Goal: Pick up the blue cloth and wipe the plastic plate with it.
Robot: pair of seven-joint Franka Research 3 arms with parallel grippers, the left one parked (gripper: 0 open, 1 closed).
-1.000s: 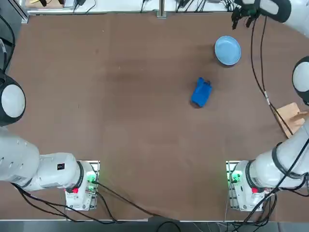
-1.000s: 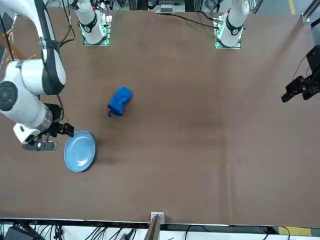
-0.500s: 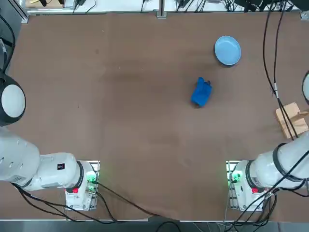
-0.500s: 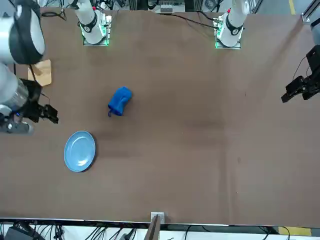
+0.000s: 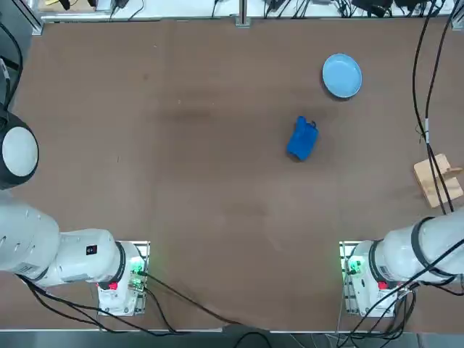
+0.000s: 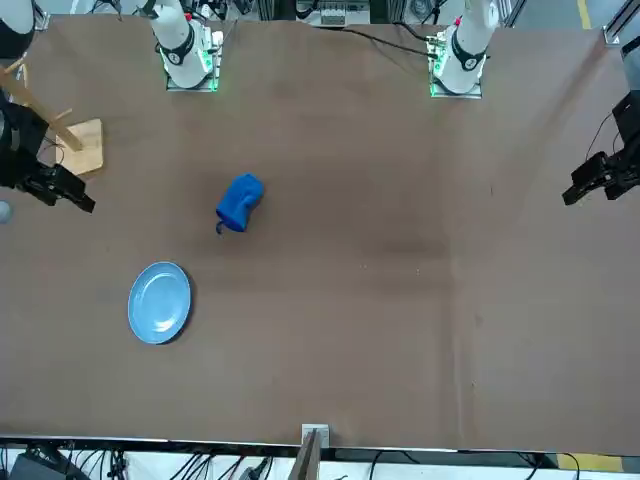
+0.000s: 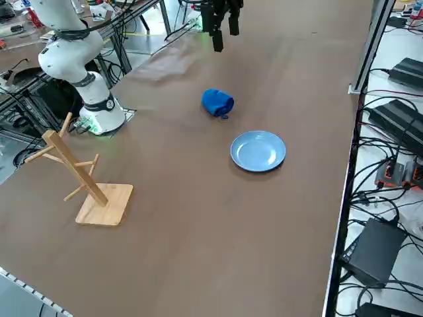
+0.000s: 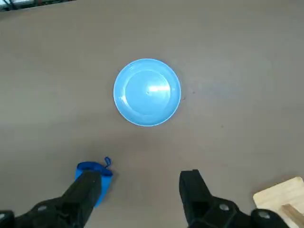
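Fingers of the right gripper stand wide apart and released, with nothing between them; both black fingers rise side by side in the wrist view, high above the table. From the front view the same gripper hangs at the far left edge, near the wooden rack, and it touches nothing.

On the brown table lies the small deep royal-blue cloth rag, bunched into a lump, not flat. It rests near the middle of the right half of the table in the top view, well apart from the gripper. In the wrist view a part of this cloth shows behind one finger, but the finger is above it and not in contact.

A small round light sky-blue plastic plate with a shallow raised rim sits flat on the table, farther from the arm bases than the cloth and a little to the right of it. Plate and cloth are near each other but do not touch. The plate carries nothing.

The light wooden rack with slanted pegs stands upright on its square base at the robot's right edge of the table, apart from both blue things.
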